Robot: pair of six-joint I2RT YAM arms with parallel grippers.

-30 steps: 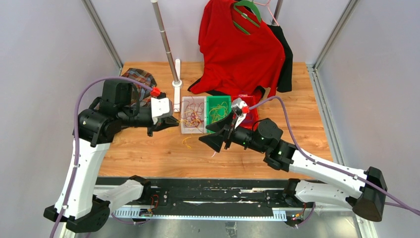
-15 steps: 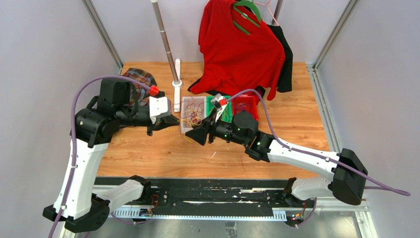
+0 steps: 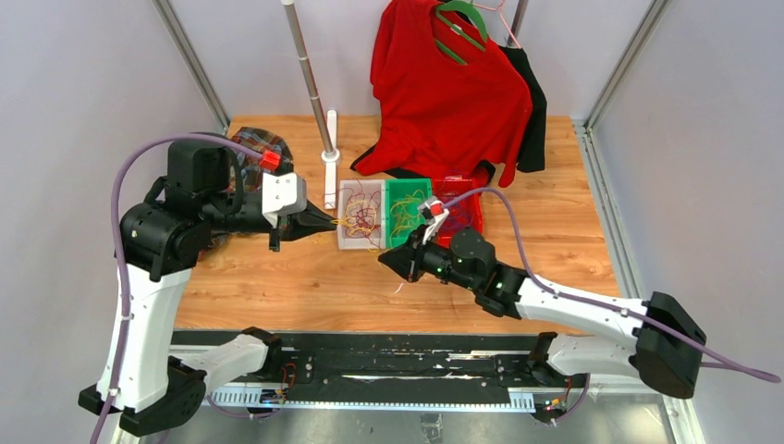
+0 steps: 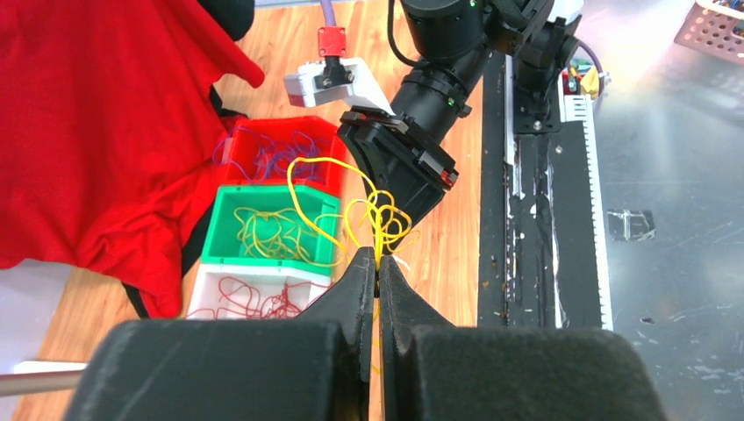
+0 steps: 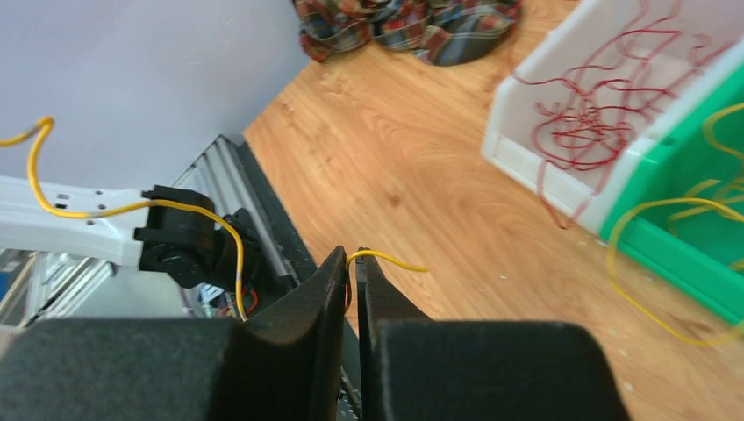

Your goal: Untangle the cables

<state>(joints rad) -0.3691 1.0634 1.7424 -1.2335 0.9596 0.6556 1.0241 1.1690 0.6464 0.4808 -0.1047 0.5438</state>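
Within left end effector (image 4: 378,270) and right end effector (image 5: 353,263), both pinching: yellow cables (image 4: 379,232).

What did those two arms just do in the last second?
The right gripper swung left to the yellow cables, closed its wide-open jaws on one yellow strand, then drew back. The left gripper stayed shut on them; the bins did not move.

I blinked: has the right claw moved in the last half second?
Yes. The right gripper slid rightward, from before the white bin toward the green bin.
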